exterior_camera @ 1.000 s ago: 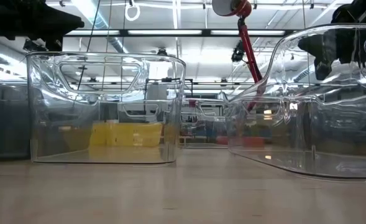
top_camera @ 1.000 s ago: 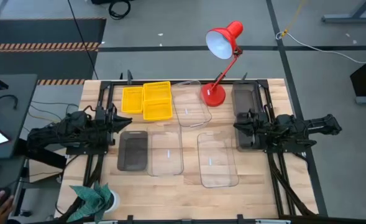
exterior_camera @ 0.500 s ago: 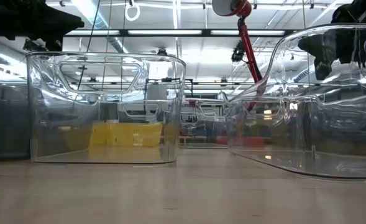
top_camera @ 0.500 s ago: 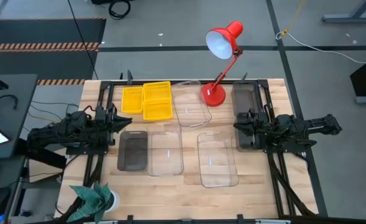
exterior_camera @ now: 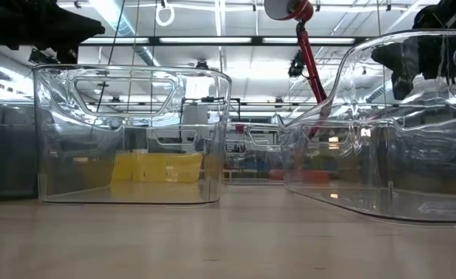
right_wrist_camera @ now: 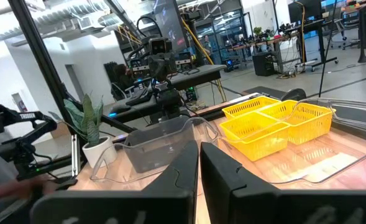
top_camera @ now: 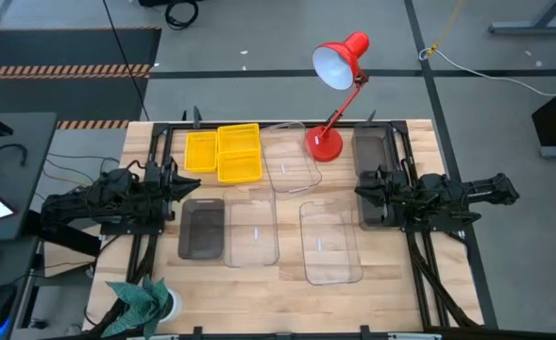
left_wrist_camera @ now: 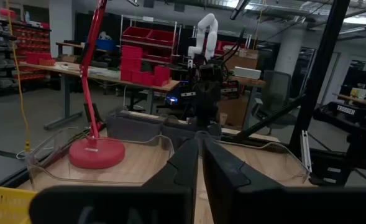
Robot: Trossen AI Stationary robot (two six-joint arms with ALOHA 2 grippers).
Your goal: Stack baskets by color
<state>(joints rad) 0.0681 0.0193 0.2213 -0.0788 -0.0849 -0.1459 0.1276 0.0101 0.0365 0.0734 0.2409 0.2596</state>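
Three yellow baskets (top_camera: 225, 153) stand close together at the table's far left, also in the right wrist view (right_wrist_camera: 276, 124). Three clear baskets rest on their bottoms on the wood: one at the far middle (top_camera: 290, 158), two nearer (top_camera: 252, 229) (top_camera: 329, 243). A dark grey basket (top_camera: 202, 229) lies at the near left. Two more dark grey baskets are at the far right, the nearer one partly under my right arm. My left gripper (top_camera: 177, 188) (left_wrist_camera: 199, 149) hovers shut at the left edge. My right gripper (top_camera: 360, 192) (right_wrist_camera: 199, 155) hovers shut at the right edge. Neither holds anything.
A red desk lamp stands with its base (top_camera: 323, 144) at the table's far middle, between the far clear basket and the right grey ones. A potted plant (top_camera: 143, 300) sits at the near left corner. Bare wood (top_camera: 259, 283) runs along the near edge.
A person's hand at the desk beyond the table's near left corner has drawn away out of view. Both arms and all baskets have kept still.
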